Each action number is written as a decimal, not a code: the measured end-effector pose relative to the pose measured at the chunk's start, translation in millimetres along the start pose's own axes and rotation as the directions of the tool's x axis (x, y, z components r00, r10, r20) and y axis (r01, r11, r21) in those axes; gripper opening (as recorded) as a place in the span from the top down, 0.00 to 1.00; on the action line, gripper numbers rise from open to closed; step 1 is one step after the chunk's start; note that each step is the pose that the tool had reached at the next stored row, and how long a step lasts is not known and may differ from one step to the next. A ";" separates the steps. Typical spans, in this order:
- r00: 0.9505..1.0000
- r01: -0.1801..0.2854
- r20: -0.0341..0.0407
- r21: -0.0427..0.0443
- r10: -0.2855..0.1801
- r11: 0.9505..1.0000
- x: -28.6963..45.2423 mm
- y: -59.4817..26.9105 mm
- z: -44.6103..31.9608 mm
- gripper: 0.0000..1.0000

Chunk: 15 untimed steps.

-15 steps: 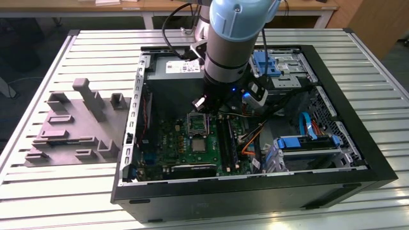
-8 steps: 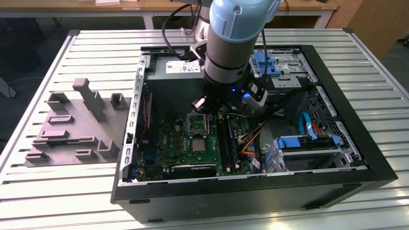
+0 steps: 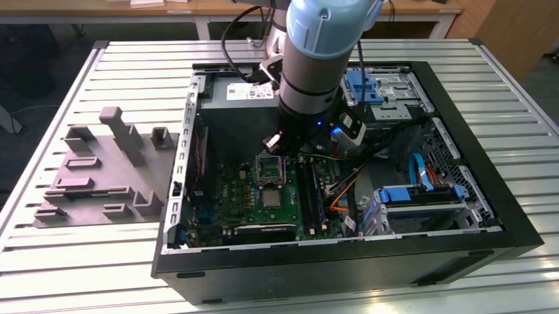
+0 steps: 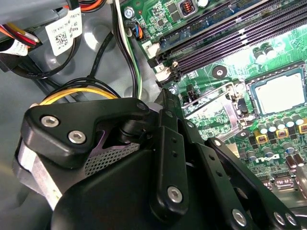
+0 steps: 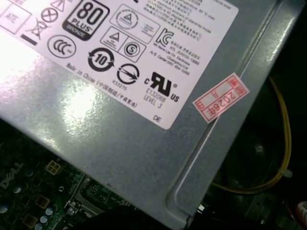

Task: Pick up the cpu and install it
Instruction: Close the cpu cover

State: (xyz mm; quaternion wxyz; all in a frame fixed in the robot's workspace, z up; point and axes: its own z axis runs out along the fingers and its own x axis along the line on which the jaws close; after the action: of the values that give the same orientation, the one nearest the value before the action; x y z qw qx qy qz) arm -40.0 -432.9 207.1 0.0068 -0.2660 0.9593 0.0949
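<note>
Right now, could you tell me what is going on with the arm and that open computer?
The arm has lowered its gripper into the open computer case, just above the motherboard and next to the grey power supply. The cpu lies flat on the board, apart from the gripper; nothing visibly grips it.

Open computer case (image 3: 472, 216) on slatted table (image 3: 78, 261); fixture block (image 3: 105, 173) beside it at exterior view's left; motherboard (image 3: 262, 196) inside, cpu (image 3: 270, 196) seated on it.

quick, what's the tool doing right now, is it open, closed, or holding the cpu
Tool: open or closed cannot be told; it hangs above the motherboard, while the cpu lies on the board.
</note>
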 end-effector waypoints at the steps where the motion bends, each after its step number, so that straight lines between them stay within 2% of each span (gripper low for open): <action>1: 1.000 0.005 0.000 0.000 -0.005 1.000 0.0 0.0 0.0 0.89; 6: 0.999 0.037 0.004 0.004 -0.037 0.999 -0.1 0.0 0.1 0.89; 15: 0.998 0.062 0.000 0.003 -0.062 0.998 0.0 0.0 0.1 0.89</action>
State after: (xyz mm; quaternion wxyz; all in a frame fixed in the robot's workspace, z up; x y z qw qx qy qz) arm -40.0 -432.9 207.0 0.0102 -0.2958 0.9506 0.0934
